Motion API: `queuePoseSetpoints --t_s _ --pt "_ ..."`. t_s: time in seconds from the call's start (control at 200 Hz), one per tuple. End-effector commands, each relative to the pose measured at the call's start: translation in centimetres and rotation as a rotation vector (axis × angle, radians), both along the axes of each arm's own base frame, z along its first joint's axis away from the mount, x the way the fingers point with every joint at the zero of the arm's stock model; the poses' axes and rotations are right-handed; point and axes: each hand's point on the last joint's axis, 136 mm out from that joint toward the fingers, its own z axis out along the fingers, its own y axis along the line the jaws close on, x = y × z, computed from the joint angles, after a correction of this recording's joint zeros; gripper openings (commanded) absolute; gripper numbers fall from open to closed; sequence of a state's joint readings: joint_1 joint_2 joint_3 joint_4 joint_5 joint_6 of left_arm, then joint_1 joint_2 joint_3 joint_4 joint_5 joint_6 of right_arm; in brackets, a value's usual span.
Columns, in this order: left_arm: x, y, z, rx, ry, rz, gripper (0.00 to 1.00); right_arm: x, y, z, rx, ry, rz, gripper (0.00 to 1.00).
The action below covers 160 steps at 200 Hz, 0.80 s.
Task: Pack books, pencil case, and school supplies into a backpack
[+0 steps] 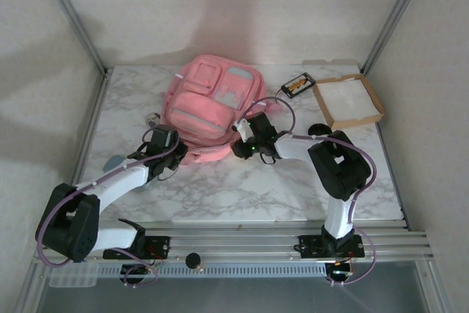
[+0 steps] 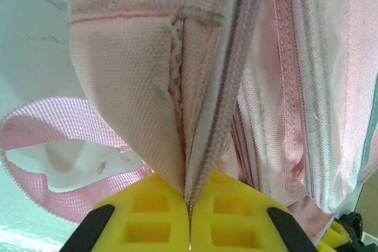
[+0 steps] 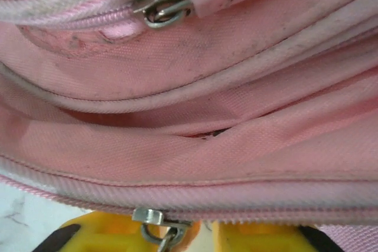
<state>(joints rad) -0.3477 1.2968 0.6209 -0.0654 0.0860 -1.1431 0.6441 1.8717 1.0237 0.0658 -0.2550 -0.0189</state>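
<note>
The pink backpack lies flat in the middle of the table, pockets up. My left gripper is at its near left corner. In the left wrist view that gripper has its yellow pads shut on the backpack's zip edge, with a pink strap looping to the left. My right gripper is at the near right edge. In the right wrist view it stands slightly open under the main zip, whose metal slider hangs by the left finger. One dark book lies right of the backpack.
A brown tray with a white inside sits at the back right. A small round object lies left of the backpack, and a pale blue thing sits beside my left arm. A second zip slider with a pink tab shows higher on the backpack.
</note>
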Motion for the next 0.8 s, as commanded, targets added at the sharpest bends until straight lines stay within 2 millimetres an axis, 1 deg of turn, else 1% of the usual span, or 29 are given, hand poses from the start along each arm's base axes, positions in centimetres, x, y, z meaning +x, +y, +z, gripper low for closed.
queuePoseSetpoints --t_s 0.0,0.11,0.205,0.29,0.36,0.461,0.531,0.621,0.666,0.761,0.796 --pt "1.5 0.7 1.9 0.025 -0.064 0.026 0.0 2.0 -0.2 1.3 -0.007 -0.09 -0.045 0.16" --pt "1.3 0.9 1.8 0.036 -0.058 0.023 0.0 3.1 -1.6 1.5 -0.017 -0.1 -0.112 0.06" --pt "0.9 1.5 1.8 0.065 -0.057 0.032 0.0 4.2 -3.5 1.6 -0.003 -0.087 -0.18 0.0" --pt "0.4 1.7 1.1 0.085 -0.036 0.024 0.0 5.4 -5.0 2.3 0.054 -0.056 -0.235 0.0" --pt "0.0 2.1 0.5 0.098 -0.02 0.031 0.0 6.3 -6.3 2.4 0.061 -0.05 -0.273 0.0" --pt "-0.1 2.1 0.6 0.096 -0.025 0.03 0.0 8.1 -8.0 2.0 0.02 -0.041 -0.342 0.0" --pt "-0.2 2.2 0.8 0.106 -0.029 0.024 0.0 8.5 -8.4 2.1 0.009 -0.035 -0.354 0.0" --pt "-0.3 2.2 0.9 0.123 -0.029 0.006 0.0 7.9 -8.4 2.5 0.018 -0.033 -0.349 0.0" --pt "-0.4 2.2 1.0 0.126 -0.026 -0.005 0.0 7.2 -8.5 2.6 0.026 -0.019 -0.349 0.0" --pt "-1.3 1.6 1.1 0.104 -0.025 -0.022 0.0 5.0 -9.3 2.4 0.034 0.019 -0.361 0.0" --pt "-1.8 1.1 1.1 0.09 -0.027 -0.032 0.0 4.0 -9.5 2.1 0.038 0.038 -0.36 0.0"
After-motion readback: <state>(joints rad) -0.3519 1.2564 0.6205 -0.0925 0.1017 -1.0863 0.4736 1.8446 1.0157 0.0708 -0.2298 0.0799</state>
